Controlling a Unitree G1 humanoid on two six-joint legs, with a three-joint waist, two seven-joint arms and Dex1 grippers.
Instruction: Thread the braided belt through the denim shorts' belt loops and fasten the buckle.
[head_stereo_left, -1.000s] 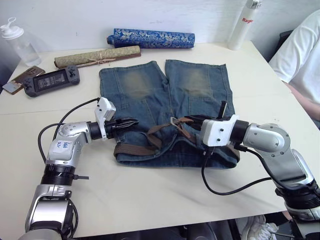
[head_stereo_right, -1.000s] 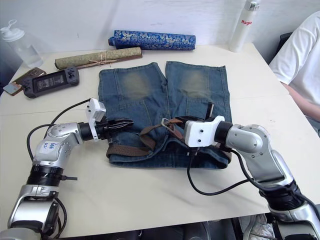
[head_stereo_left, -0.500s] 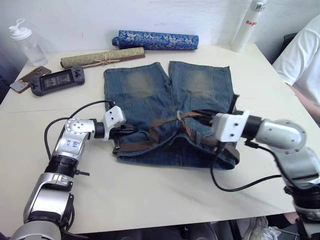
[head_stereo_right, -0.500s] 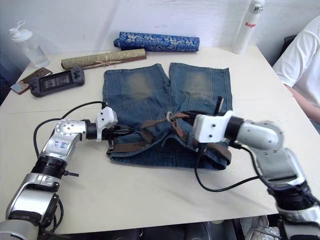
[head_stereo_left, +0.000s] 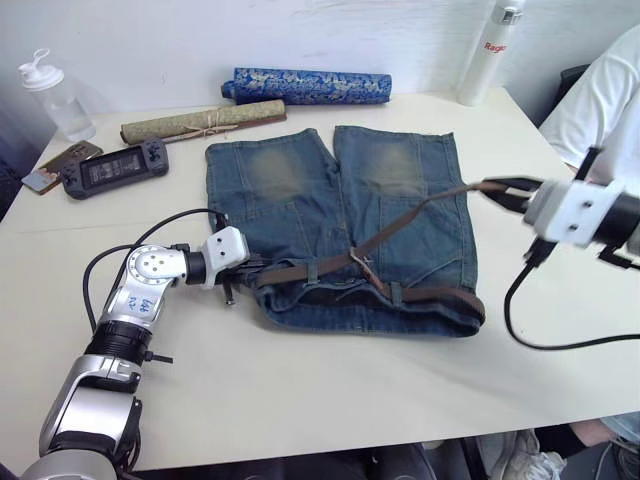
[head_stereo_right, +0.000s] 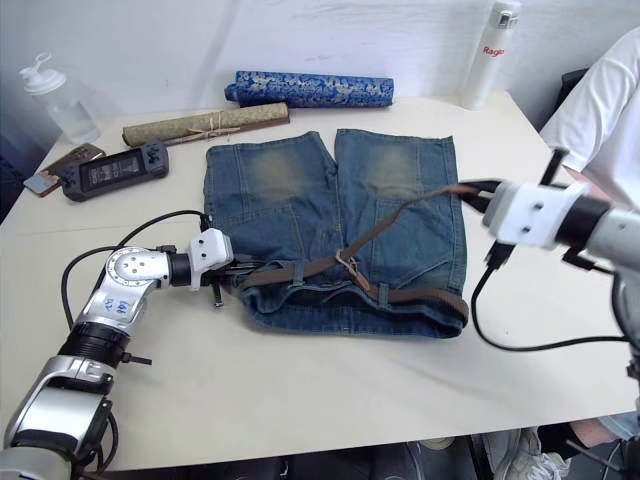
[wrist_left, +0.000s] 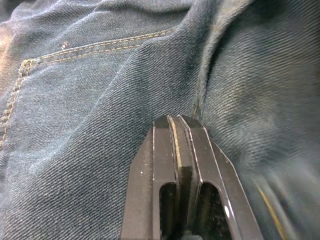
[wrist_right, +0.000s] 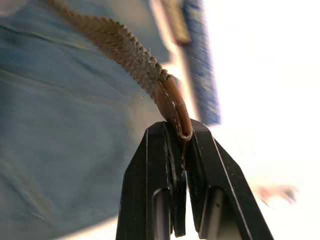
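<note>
Brown braided belt (head_stereo_left: 400, 222) runs diagonally from the buckle (head_stereo_left: 361, 262) at the waistband of the denim shorts (head_stereo_left: 330, 190) up toward our right gripper (head_stereo_left: 497, 191), clamped on its tan tip (strap taut). Our left gripper (wrist_left: 176, 122) is closed on denim.

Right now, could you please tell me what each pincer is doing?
Left pincer: shut, pinching the denim shorts at the waistband.
Right pincer: shut on the braided belt, gripping its tan tip.
</note>
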